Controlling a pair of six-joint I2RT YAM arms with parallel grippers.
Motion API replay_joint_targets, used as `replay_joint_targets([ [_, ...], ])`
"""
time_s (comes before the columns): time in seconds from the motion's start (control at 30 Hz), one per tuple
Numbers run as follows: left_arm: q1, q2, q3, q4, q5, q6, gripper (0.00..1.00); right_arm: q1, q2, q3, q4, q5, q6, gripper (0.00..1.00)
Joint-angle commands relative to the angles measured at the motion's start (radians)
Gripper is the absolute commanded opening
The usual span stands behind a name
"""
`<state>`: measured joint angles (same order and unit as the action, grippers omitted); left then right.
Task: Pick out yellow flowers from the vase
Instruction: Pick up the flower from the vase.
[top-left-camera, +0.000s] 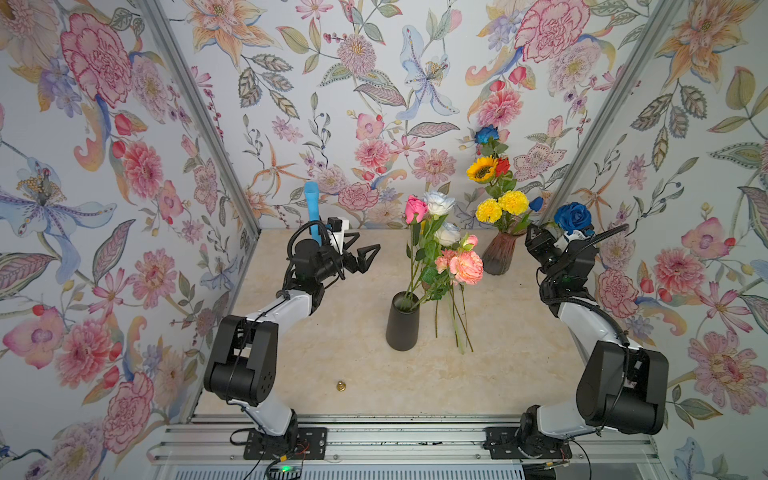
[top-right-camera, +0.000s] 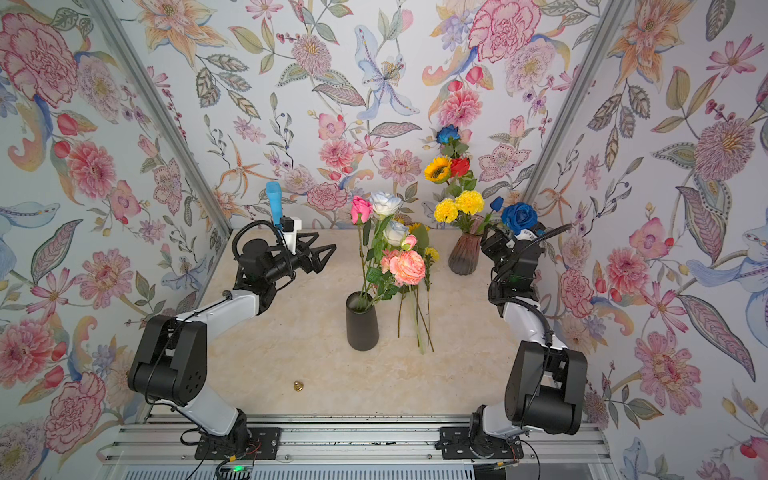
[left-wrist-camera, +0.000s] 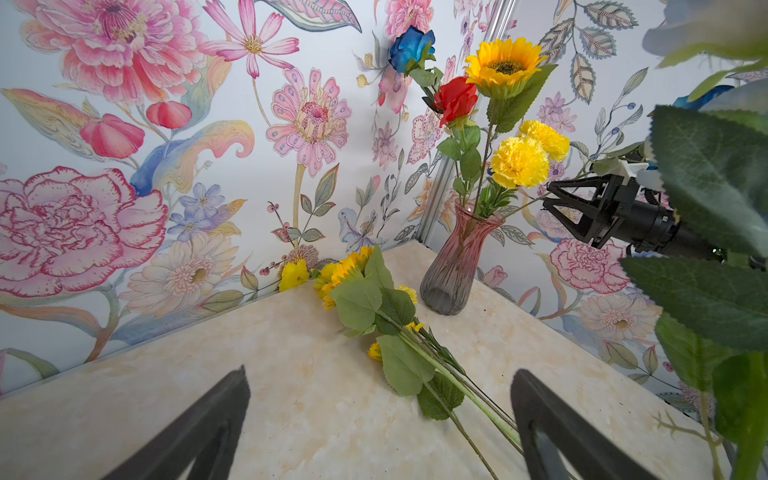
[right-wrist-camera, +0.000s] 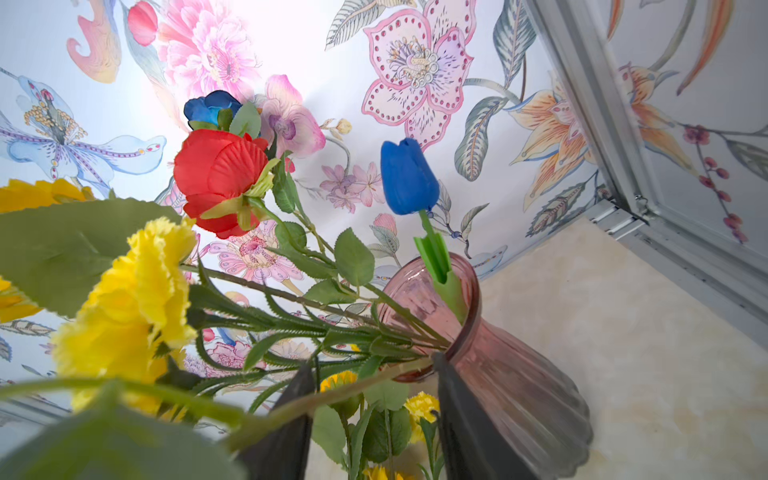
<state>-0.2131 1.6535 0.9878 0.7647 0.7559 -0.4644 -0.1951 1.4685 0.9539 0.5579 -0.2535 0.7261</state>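
Two vases stand on the table (top-left-camera: 332, 365): one black vase (top-left-camera: 402, 322) with pink, white and peach roses (top-left-camera: 466, 267), and one pink glass vase (top-left-camera: 498, 255) at the back right. The pink one holds one sunflower (top-left-camera: 482, 169) and two yellow pompoms (top-left-camera: 489, 210), beside one red rose (top-left-camera: 502, 166) and one blue tulip (top-left-camera: 536, 203). Further yellow flowers (left-wrist-camera: 345, 270) lie on the table between the vases; their number is unclear. The right gripper (right-wrist-camera: 372, 370) sits at the pink vase's rim, jaws released astride one green stem (right-wrist-camera: 345, 395). The left gripper (top-left-camera: 369, 242) hangs spread wide, holding nothing
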Motion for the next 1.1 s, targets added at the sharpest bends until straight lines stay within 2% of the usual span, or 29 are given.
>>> replay_joint_targets([
  [0.0,0.01,0.008,-0.015,0.044,0.028,-0.02,1.0,-0.028,-0.037,0.023,0.01,-0.024,0.05,0.49],
  [0.2,0.011,0.011,-0.017,0.056,0.033,-0.034,1.0,-0.033,-0.09,-0.035,-0.011,-0.042,0.038,0.52],
  [0.37,0.009,0.017,-0.015,0.07,0.039,-0.046,1.0,-0.025,-0.08,-0.014,-0.09,-0.105,0.014,0.63],
  [0.47,0.01,0.02,-0.015,0.078,0.04,-0.052,1.0,-0.003,-0.078,-0.021,-0.146,-0.089,-0.008,0.64],
  [0.7,0.009,0.031,-0.018,0.094,0.045,-0.062,1.0,0.042,-0.113,-0.091,-0.19,-0.046,-0.065,0.52],
  [1.07,0.01,0.034,-0.023,0.111,0.049,-0.074,1.0,0.11,-0.155,-0.128,-0.244,-0.04,-0.095,0.49],
])
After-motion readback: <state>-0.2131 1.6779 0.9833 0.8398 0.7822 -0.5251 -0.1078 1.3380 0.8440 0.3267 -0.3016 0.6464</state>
